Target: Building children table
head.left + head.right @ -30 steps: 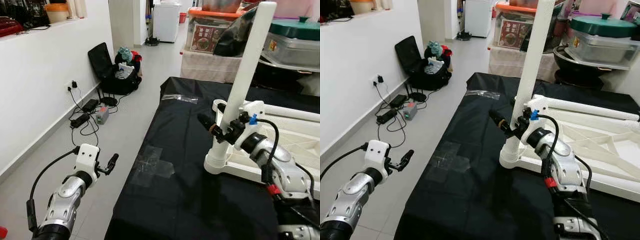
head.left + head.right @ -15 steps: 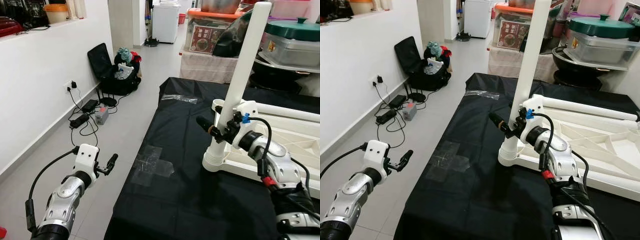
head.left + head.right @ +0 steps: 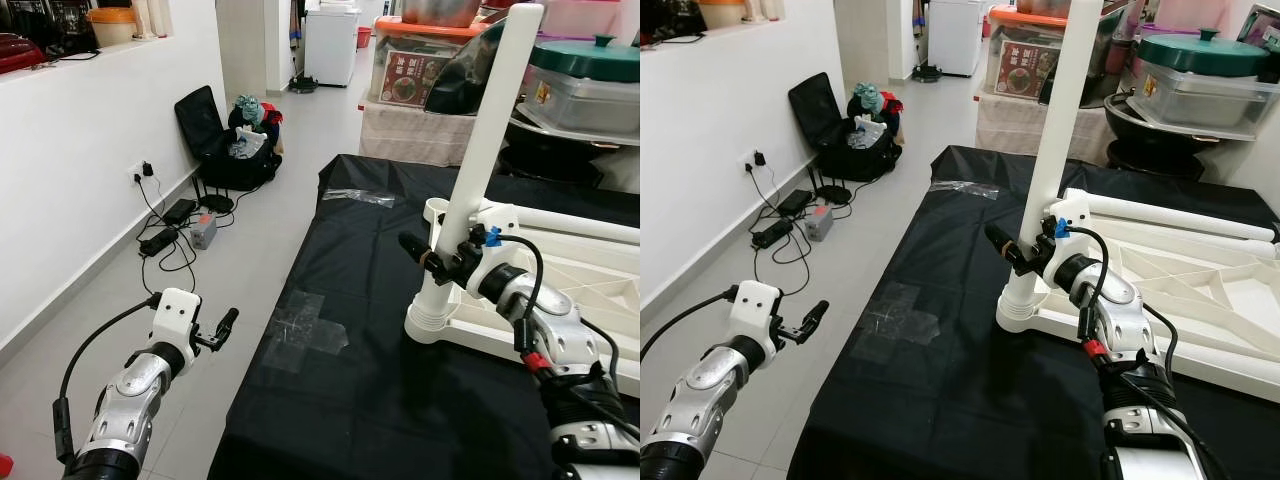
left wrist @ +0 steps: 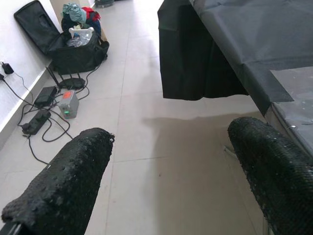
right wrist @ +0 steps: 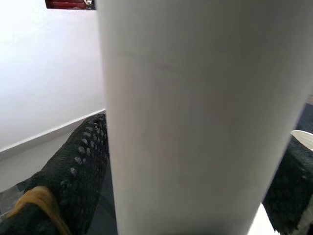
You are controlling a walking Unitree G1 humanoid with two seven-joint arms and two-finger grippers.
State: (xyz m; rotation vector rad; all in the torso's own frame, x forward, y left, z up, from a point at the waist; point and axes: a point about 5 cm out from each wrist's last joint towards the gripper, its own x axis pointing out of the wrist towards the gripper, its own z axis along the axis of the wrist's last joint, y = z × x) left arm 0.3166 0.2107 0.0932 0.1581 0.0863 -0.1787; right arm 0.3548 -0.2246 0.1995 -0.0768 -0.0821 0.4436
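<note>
A white table top lies upside down on the black-covered surface. A white table leg stands in its near-left corner socket, leaning slightly to the right. My right gripper is shut on the lower part of that leg, just above the socket. In the right wrist view the leg sits between the two black fingers. My left gripper is open with nothing in it, hanging over the floor to the left of the surface; its fingers are spread wide.
The black cloth carries a patch of clear tape. On the floor by the left wall lie a black bag and a power strip with cables. Storage boxes and a green-lidded container stand behind.
The right wrist has shifted slightly at the leg, which stays in the socket. The left arm has barely moved.
</note>
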